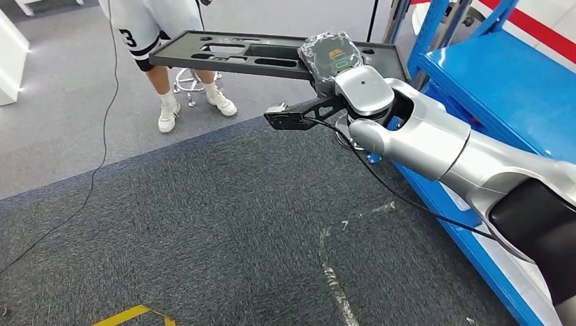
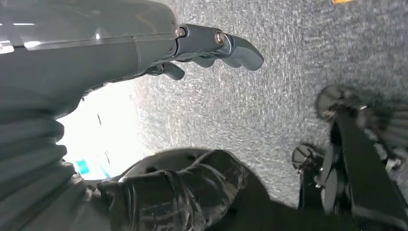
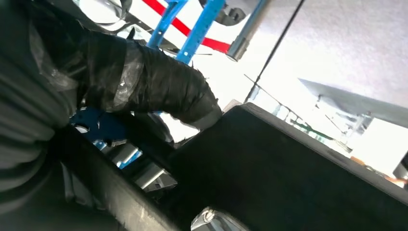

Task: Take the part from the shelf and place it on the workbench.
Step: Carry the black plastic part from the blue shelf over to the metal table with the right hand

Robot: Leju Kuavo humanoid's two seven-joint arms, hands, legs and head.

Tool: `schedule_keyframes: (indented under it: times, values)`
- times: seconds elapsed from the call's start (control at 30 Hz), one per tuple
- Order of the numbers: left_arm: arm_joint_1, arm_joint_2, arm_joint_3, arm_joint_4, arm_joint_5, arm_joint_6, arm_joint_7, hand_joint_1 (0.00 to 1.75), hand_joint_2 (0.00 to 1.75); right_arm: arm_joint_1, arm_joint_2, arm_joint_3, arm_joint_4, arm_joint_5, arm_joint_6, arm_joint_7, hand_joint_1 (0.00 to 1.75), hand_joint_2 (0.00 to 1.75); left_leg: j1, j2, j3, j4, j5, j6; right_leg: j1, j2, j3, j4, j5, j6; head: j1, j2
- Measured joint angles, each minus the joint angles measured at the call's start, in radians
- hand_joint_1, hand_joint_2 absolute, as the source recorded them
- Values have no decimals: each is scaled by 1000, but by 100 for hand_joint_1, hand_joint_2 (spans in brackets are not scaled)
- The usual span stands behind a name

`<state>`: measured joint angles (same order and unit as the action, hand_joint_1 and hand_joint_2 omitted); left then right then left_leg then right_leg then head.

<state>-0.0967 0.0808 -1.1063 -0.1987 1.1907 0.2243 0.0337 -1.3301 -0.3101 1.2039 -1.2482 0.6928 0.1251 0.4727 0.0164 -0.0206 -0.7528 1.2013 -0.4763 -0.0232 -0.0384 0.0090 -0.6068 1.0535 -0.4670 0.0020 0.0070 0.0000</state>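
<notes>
The head camera is looking forward and down from high up, taking in the dark grey carpeted floor [image 1: 204,224] and the blue metal shelf [image 1: 502,81] on the right. The left wrist camera is facing down at that carpet from close by. The right wrist camera is sitting very near the flat black plastic part [image 3: 298,168], sharing the shelf's blue posts.

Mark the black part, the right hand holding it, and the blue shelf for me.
black part [image 1: 231,53], head view: on its flat top face, beside a long slot.
right hand [image 1: 331,56], head view: on its back, wrapped in black film.
blue shelf [image 1: 509,88], head view: on the bare shelf surface.
</notes>
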Motion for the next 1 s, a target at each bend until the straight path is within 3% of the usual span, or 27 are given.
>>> schedule_keyframes:
  times: [0.07,0.1,0.17,0.23,0.3,0.37,0.4,0.47,0.5,0.57,0.6,0.63,0.67,0.73,0.8,0.87,0.93,1.0]
  values:
    - [-2,1,0,0,0,2,14,0,175,1,-6,0,0,-2,-4,2,175,175,2,15,-49,95,-24,-3,3,-25,6,0,-5,-4,0,0]
    - [-2,1,0,0,-2,2,20,0,175,4,-7,0,0,-2,-5,3,175,175,2,17,-52,96,-13,-2,3,-36,9,0,-8,-4,-1,0]
    - [-2,1,0,0,-8,3,24,0,175,6,-8,0,0,-8,-9,8,175,175,-1,30,-5,-3,48,6,4,-57,18,0,-16,-2,-1,0]
    - [-4,1,-1,0,-20,4,19,0,175,8,-9,-2,1,-32,-25,15,175,175,-17,69,57,-120,84,20,8,-77,28,-4,-23,4,-1,0]
    - [-7,2,-2,0,-31,6,12,0,175,14,-13,-9,2,-56,-45,21,175,175,-31,86,77,-159,81,33,14,-98,34,-12,-26,13,0,0]
    - [-8,3,-3,0,-35,8,7,0,175,22,-16,-14,2,-61,-50,21,175,175,-29,64,80,-171,83,45,16,-114,42,-18,-32,23,2,0]
    - [-7,4,-3,0,-36,9,6,0,175,25,-18,-15,2,-58,-50,21,175,175,-26,52,85,-180,85,50,15,-102,43,-12,-41,27,2,0]
    - [-6,6,-3,0,-36,11,6,0,175,31,-23,-15,2,-51,-50,19,175,175,-20,33,95,-194,90,65,14,-52,12,55,-80,28,5,0]
    - [-7,6,-4,0,-36,11,6,0,175,36,-26,-16,2,-50,-51,18,175,175,-21,23,97,-196,90,70,15,-27,-21,116,-106,27,6,0]
    - [-9,7,-4,0,-36,13,9,0,175,52,-32,-16,3,-46,-52,17,175,175,-22,-2,97,-194,89,75,18,-11,-90,230,-134,27,7,0]
    - [-9,8,-4,0,-35,13,11,0,175,62,-35,-16,3,-44,-52,17,175,175,-21,-18,97,-190,87,76,18,-9,-108,246,-122,28,7,0]
    - [-9,8,-4,0,-35,12,13,0,175,69,-37,-16,3,-41,-51,17,175,175,-20,-33,97,-185,84,74,17,-7,-109,225,-92,29,7,0]
    - [-9,9,-4,0,-35,12,14,0,175,72,-39,-16,3,-38,-51,17,175,175,-19,-47,97,-177,78,72,14,0,-93,172,-51,30,8,0]
    - [-8,9,-4,0,-35,10,16,0,175,74,-41,-16,2,-36,-51,17,175,175,-18,-71,89,-155,65,62,5,42,-54,65,1,31,6,0]
    - [-8,9,-4,0,-36,8,17,0,175,77,-41,-16,1,-35,-52,15,175,175,-15,-94,75,-142,61,50,4,69,-36,26,4,28,5,0]
    - [-6,9,-5,0,-38,6,17,0,175,81,-41,-16,0,-34,-51,14,175,175,-10,-114,68,-144,66,39,7,50,-30,20,6,19,5,0]
    - [-3,6,-6,0,-38,4,19,0,175,82,-40,-16,-1,-32,-51,14,175,175,-12,-78,56,-122,54,28,6,26,-20,10,8,6,0,0]
    - [-5,2,-6,-1,-38,4,21,0,175,83,-40,-16,-2,-29,-50,13,175,175,-13,-14,14,-30,11,17,9,2,-9,4,7,-3,-6,0]
